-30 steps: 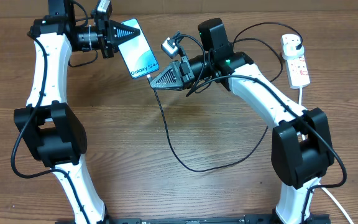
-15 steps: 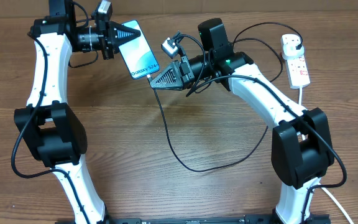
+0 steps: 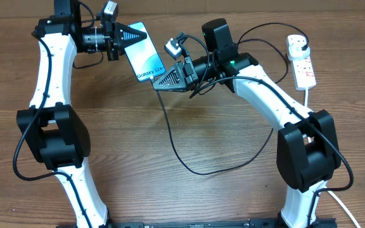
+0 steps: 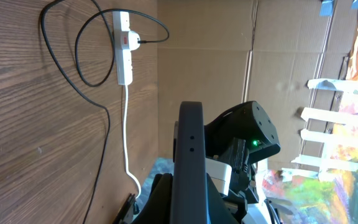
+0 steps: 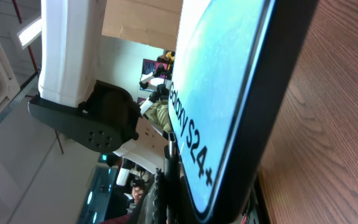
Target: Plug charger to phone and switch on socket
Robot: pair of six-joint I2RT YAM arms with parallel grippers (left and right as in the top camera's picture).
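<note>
phone (image 3: pixel 146 57) — teal screen, black frame | socket (image 3: pixel 301 63) white, red switch

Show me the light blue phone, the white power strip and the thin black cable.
Slim light-blue-screened phone (image 3: pixel 147 57): overhead view, middle of its lit screen.
White power strip with red switch (image 3: pixel 303 63): overhead view, middle of its body.
Thin black charger cable (image 3: pixel 198 172): overhead view, bottom of its loop.

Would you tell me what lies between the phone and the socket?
In the overhead view, the right gripper, holding the charger, sits between the phone and the socket.

Overhead straight down; wrist views close on phone (image 3: pixel 146 57) (shared)
</note>
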